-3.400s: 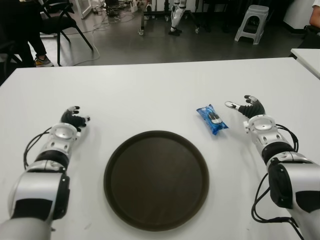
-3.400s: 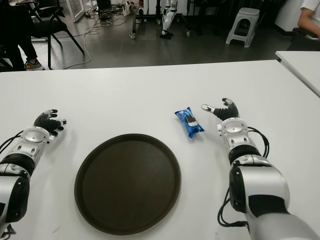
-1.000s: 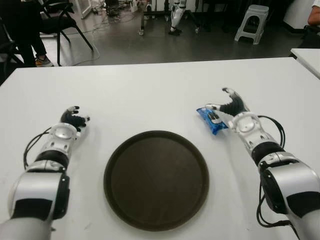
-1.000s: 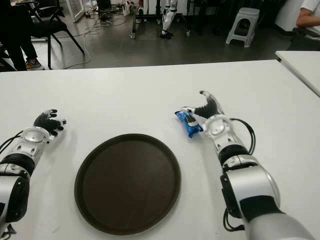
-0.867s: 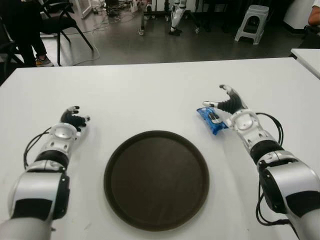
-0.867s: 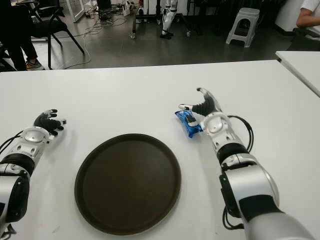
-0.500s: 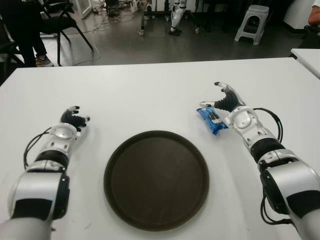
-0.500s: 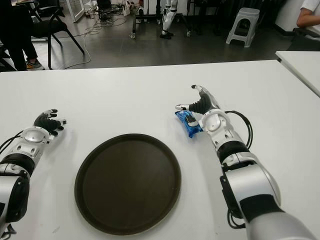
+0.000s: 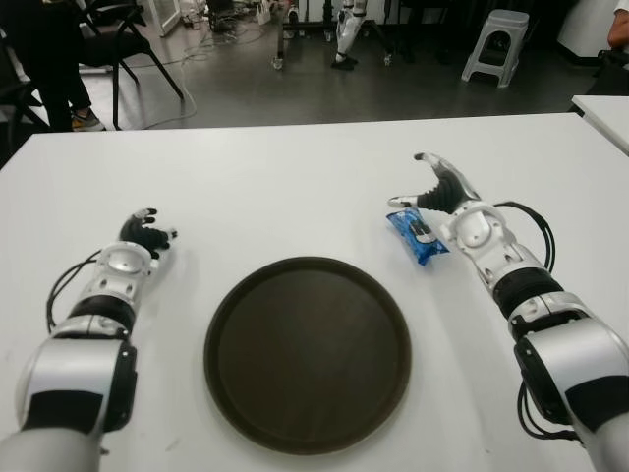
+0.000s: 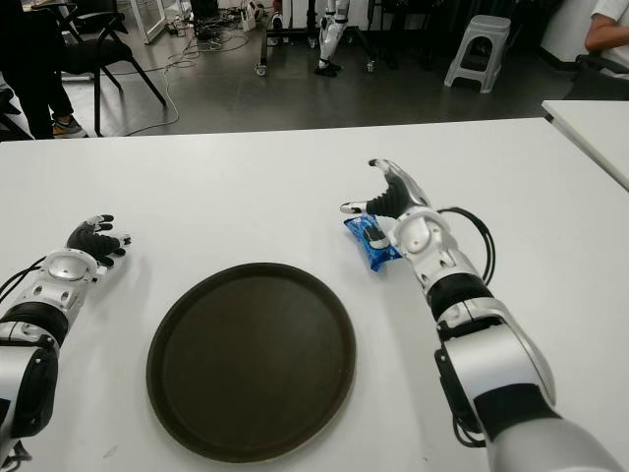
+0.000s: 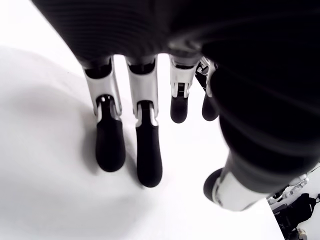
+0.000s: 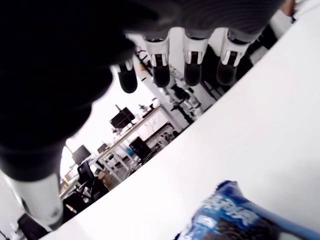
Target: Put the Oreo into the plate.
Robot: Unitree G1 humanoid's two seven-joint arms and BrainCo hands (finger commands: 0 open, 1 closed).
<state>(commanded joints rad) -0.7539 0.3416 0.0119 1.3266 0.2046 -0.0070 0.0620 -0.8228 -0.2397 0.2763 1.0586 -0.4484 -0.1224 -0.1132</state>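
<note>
**Right hand open over the biscuit packet, plate bare**

Nearest the robot, a round dark plate (image 9: 307,352) lies flat on the white desk (image 9: 295,187), with nothing on it. It serves as the landmark here.

To the left of the plate, well apart from it, the left hand (image 9: 143,234) shows with its fingers (image 11: 110,145) loosely extended toward the desk surface and nothing between them.

Beyond the plate's far right edge, near it but not touching, lies the blue Oreo packet (image 9: 417,235), flat on the desk and angled so one end points back toward the plate. The right hand (image 9: 442,192) is just beside the packet on the side away from the plate, raised above its far end, with the thumb reaching over the packet and the other fingers (image 12: 192,67) spread and extended. It holds nothing; in the right wrist view the packet sits below the palm with a clear gap to the fingertips.

Farther off, past the desk's far edge, a grey floor carries a black chair (image 9: 123,29) to the left of the plate and a pale stool (image 9: 496,41) to the right.
</note>
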